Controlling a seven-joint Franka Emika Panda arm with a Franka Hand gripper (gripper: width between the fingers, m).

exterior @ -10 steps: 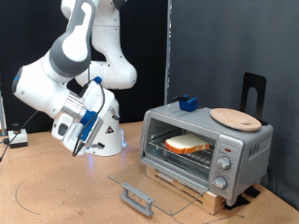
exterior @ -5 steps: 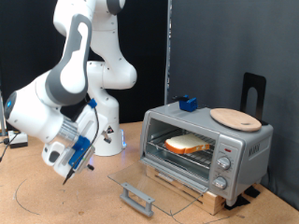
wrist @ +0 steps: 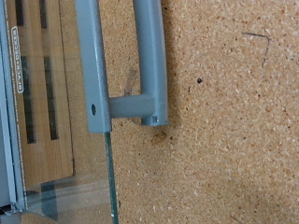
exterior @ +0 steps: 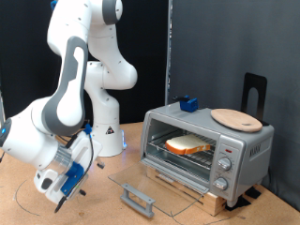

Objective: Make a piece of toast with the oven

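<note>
One piece of toast (exterior: 189,144) is seen on the wire rack inside the one oven (exterior: 208,147), glass door (exterior: 155,184) lowered. The gripper (exterior: 71,192) hangs low beside it; its opening cannot be told.

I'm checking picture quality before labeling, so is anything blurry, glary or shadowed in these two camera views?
Exterior view: evenly lit and sharp on the oven and the piece of toast inside; the gripper looks slightly smeared, fingers indistinct. Wrist view: the grey door handle is close and a little soft, casting a faint shadow on the cork surface; no strong glare.
</note>
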